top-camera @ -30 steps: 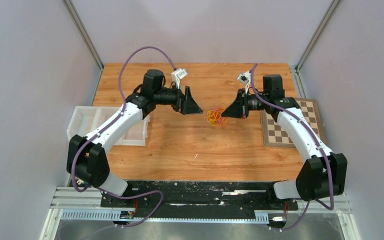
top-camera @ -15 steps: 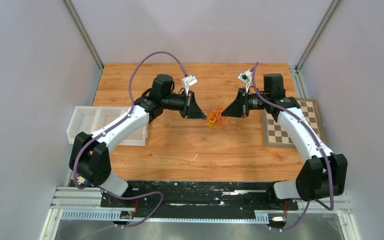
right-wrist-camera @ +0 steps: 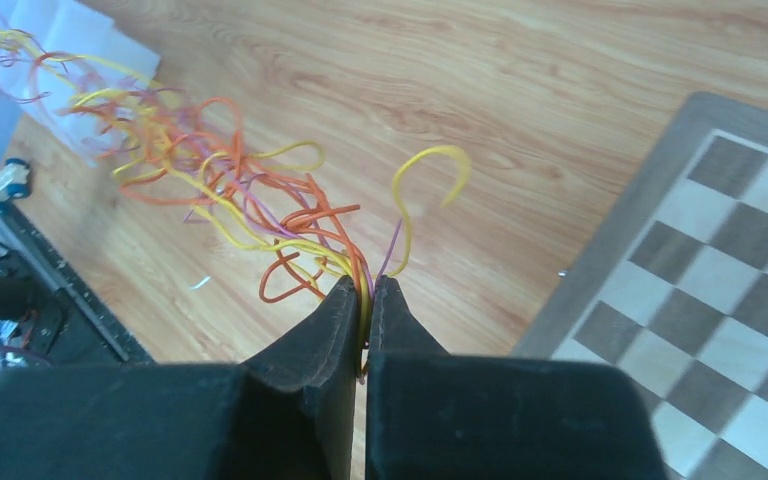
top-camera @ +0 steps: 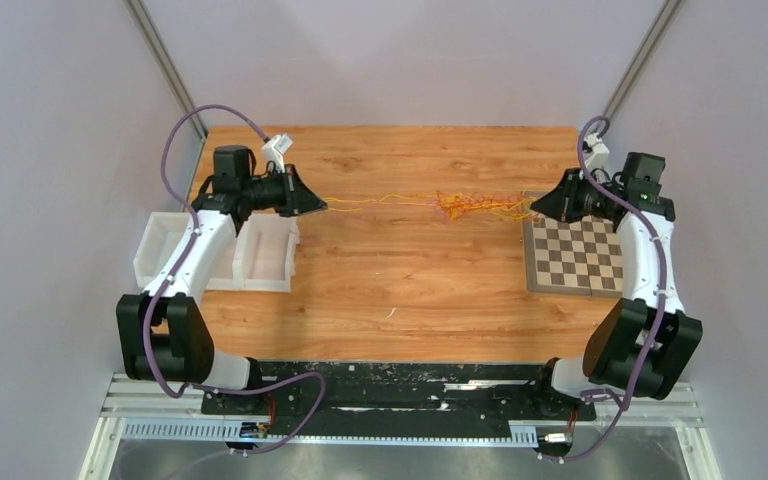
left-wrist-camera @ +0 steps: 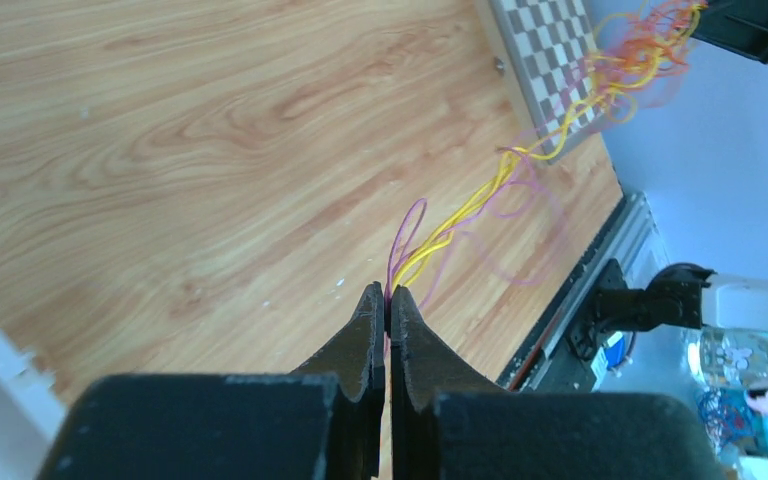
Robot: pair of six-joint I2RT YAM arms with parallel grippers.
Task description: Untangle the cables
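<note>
The cables [top-camera: 457, 204] are thin yellow, orange, red and pink strands, stretched in a line above the table between my two grippers, with the knot nearer the right one. My left gripper [top-camera: 322, 205] is shut on yellow and pink strands at the left end; in the left wrist view those cables [left-wrist-camera: 470, 210] run from the closed gripper [left-wrist-camera: 387, 292] toward the tangle. My right gripper [top-camera: 537, 207] is shut on the other end; the right wrist view shows curly cables [right-wrist-camera: 250, 195] fanning out from its closed gripper [right-wrist-camera: 365, 285].
A white compartment tray [top-camera: 175, 245] sits at the left table edge under the left arm. A checkerboard [top-camera: 575, 255] lies at the right, below the right gripper. A small white speck [top-camera: 392, 313] lies on the wood near the front.
The left gripper closed on the bundle, then both arms pulled apart, left going left and right going right. The ball of cables has been drawn out into a long line.
</note>
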